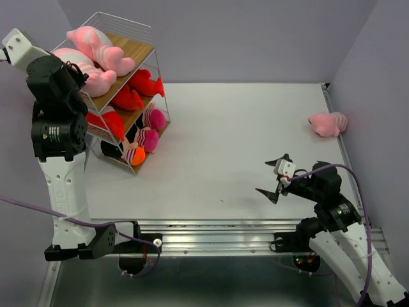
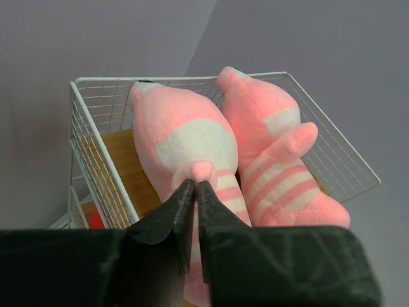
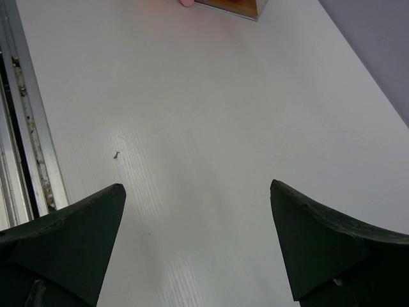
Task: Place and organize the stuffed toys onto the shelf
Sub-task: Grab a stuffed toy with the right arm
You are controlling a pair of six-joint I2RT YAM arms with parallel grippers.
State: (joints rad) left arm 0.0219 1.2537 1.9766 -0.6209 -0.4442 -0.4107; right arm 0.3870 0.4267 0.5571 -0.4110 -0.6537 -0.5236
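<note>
One slanted three-tier shelf of white wire mesh and light wooden boards [image 1: 137, 46] stands at ten o'clock in the top view.

- **Pink-and-white striped plush animals:** three in all; two lie side by side on the top tier, the nearer animal [image 1: 89, 75] and the farther animal [image 1: 102, 51]; the lone animal [image 1: 327, 123] lies on the white table top [image 1: 223, 141] at two o'clock.
- **Bright red plush fish shapes [image 1: 146, 83]:** three, on the middle tier.
- **Small round plush dolls in pink-striped clothes [image 1: 153, 118]:** three showing on the bottom tier (a dark shape [image 1: 110, 150] at that tier's left end is too hidden to count).
- **Black-and-white robot arms:** two; the left arm [image 1: 61, 134] is at eight o'clock, the right arm [image 1: 332, 204] at five.
</note>
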